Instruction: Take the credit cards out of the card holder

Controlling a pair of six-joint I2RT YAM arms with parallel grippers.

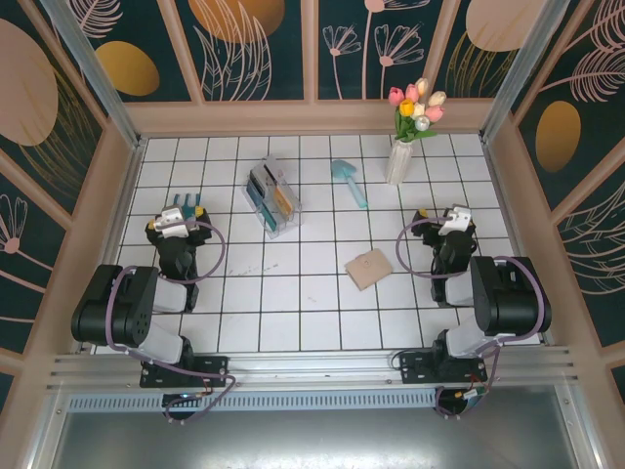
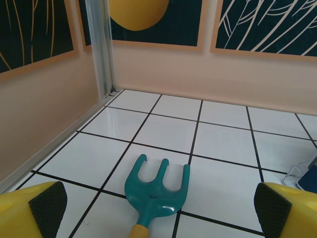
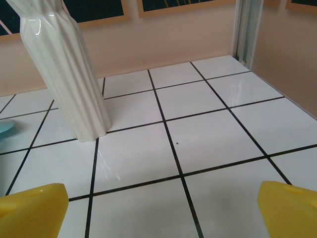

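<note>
Standing spread, left claw [image 2: 158, 206], right claw [image 3: 161, 203], one tan card holder [image 1: 368, 268], one rack [image 1: 271, 195]

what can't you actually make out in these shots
- credit cards: top view, hidden if inside the closed card holder.
- rack contents: top view, too small to tell.
- rake handle: left wrist view, cut off by the bottom edge.
- vase top: right wrist view, cut off by the top edge.
</note>
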